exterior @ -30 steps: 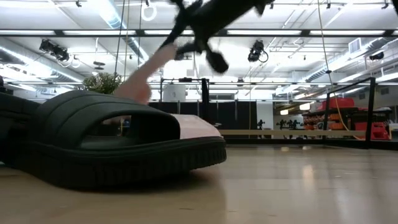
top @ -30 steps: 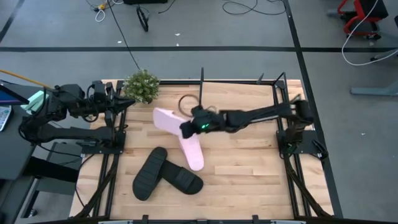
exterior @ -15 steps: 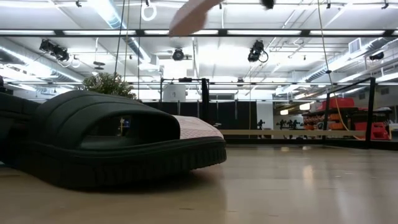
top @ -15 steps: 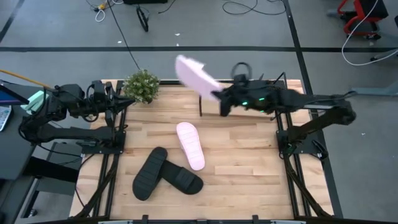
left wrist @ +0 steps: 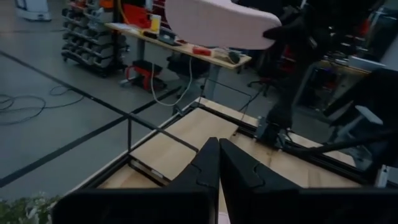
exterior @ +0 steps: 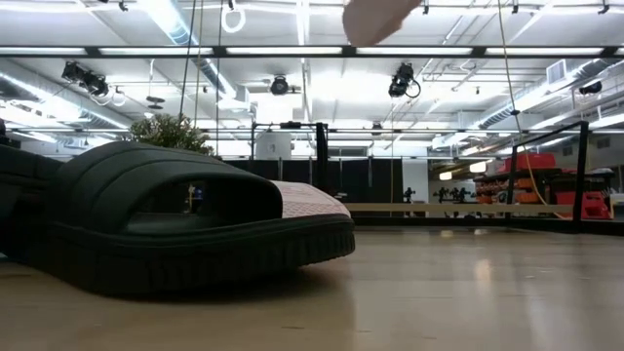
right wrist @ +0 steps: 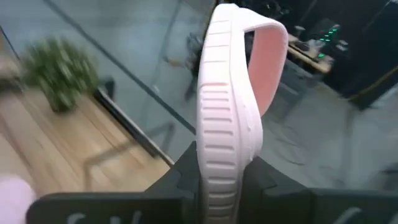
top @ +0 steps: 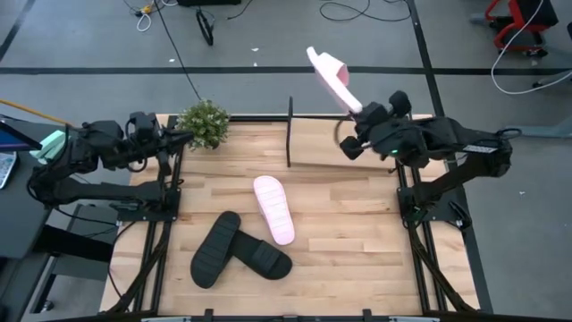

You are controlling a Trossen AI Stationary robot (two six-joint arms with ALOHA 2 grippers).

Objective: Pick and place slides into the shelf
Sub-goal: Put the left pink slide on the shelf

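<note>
In the high view my right gripper [top: 361,113] is shut on a pale pink slide [top: 328,70], high above the table's far edge and the shelf [top: 289,132]. The same slide shows in the low view [exterior: 378,14] and the left wrist view [left wrist: 214,23]. The other pink slide [top: 273,209] lies sole-down mid-table. Two black slides [top: 214,249] [top: 263,258] lie near the near edge, touching each other. My left gripper [top: 182,139] is shut, in the air at the table's left edge beside the plant. My right gripper pinches the pink slide's sole [right wrist: 221,155] between its two fingers [right wrist: 185,175], at the end away from the strap [right wrist: 268,56]. The slide stands on edge, its ribbed rim toward the wrist camera. It sticks out beyond the fingers, lifted clear of the table and shelf.
A small green potted plant [top: 204,123] stands at the far left corner. The shelf's thin black rods [left wrist: 155,132] and wooden board [left wrist: 186,134] run along the far edge. A black slide [exterior: 175,224] fills the low view's foreground. Bare wood lies on the table's right half.
My right gripper has lifted the pink slide off the table's middle and carried it up and toward the far right, over the shelf. The slide left its mate, swung around and now points out past the far edge. The other slides stayed put.
</note>
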